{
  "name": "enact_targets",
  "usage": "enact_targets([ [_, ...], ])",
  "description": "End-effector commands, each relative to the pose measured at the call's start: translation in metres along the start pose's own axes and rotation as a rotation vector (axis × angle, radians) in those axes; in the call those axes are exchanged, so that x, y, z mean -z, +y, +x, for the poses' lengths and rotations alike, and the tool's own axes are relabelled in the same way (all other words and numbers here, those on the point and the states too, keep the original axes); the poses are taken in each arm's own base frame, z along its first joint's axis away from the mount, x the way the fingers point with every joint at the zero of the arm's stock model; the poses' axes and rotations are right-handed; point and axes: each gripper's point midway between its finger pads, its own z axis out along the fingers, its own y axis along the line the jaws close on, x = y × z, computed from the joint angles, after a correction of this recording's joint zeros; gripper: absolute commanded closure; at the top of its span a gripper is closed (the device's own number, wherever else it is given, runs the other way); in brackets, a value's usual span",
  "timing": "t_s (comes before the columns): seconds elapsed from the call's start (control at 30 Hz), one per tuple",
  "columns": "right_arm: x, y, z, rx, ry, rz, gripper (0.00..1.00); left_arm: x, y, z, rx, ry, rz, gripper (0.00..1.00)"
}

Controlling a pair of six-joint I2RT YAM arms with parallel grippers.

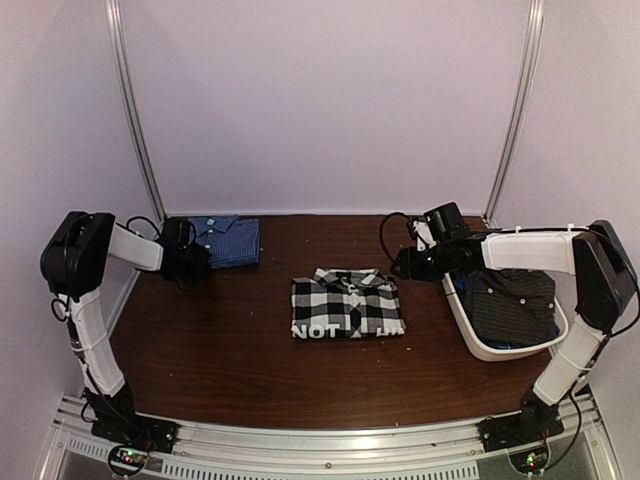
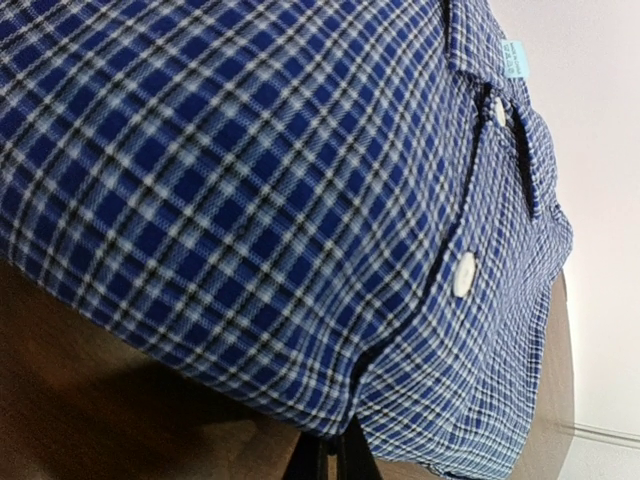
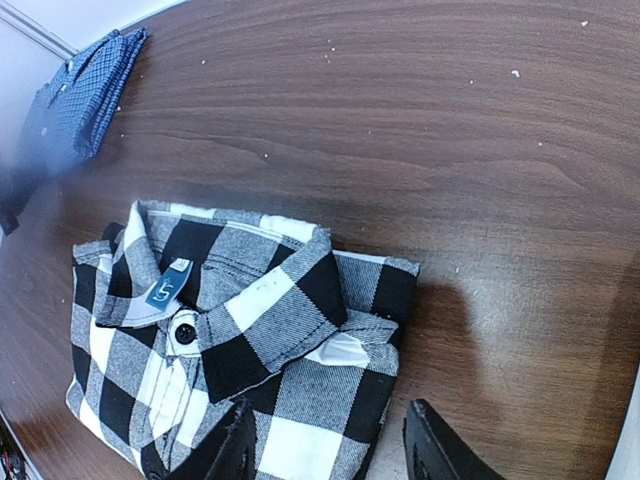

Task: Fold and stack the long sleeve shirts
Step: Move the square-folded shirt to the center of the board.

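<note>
1. The dark blue shirt [image 1: 228, 240] is seen folded at the far left of the table [image 1: 230, 345], with the left gripper [image 2: 330, 462] at its edge. If it is lifted by that one edge, the folds are likely to be pulled open, or the bundle may be dragged across the wood.
2. The black-and-white checked shirt [image 1: 347, 305] is laid folded at the table's middle, well apart from the blue one. The right gripper [image 3: 335, 450] is held near its right side, fingers spread and nothing between them. The collar could be caught by a low pass and the fold upset.
3. The charcoal shirt [image 1: 515, 300] is kept in the white basket [image 1: 500, 352] at the right. It could be snagged on the rim when drawn out.
4. Only the tips of the left gripper are shown, close together and cut off by the lower edge of its wrist view. Blue cloth is most likely pinched between them.
5. That view is almost filled by blue cloth, so little of the table is shown there. The charcoal shirt is partly covered by the right arm, and how it is folded is hard to make out.
</note>
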Motion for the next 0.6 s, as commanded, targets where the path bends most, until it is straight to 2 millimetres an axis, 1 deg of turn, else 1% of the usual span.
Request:
enact_targets([
  [0.0, -0.004, 0.012, -0.005, 0.018, -0.009, -0.027, 0.48, 0.020, 0.018, 0.006, -0.039, 0.027, -0.053, 1.00],
  [0.1, -0.006, 0.016, -0.003, 0.023, -0.004, -0.036, 0.48, 0.035, 0.032, 0.016, -0.058, 0.053, -0.073, 1.00],
  [0.13, -0.006, 0.017, -0.003, 0.025, -0.002, -0.038, 0.48, 0.040, 0.041, 0.024, -0.065, 0.071, -0.087, 1.00],
  [0.23, -0.009, 0.020, 0.000, 0.034, 0.004, -0.042, 0.48, 0.055, 0.057, 0.043, -0.080, 0.124, -0.097, 1.00],
  [0.37, -0.011, 0.023, 0.004, 0.041, 0.014, -0.049, 0.48, 0.076, 0.083, 0.069, -0.097, 0.178, -0.120, 1.00],
  [0.4, -0.012, 0.023, 0.005, 0.042, 0.017, -0.049, 0.48, 0.082, 0.091, 0.079, -0.102, 0.194, -0.127, 1.00],
  [0.43, -0.011, 0.025, 0.006, 0.045, 0.018, -0.050, 0.48, 0.087, 0.091, 0.081, -0.106, 0.197, -0.120, 1.00],
  [0.57, -0.012, 0.026, 0.010, 0.047, 0.023, -0.053, 0.47, 0.109, 0.101, 0.107, -0.141, 0.243, -0.143, 1.00],
])
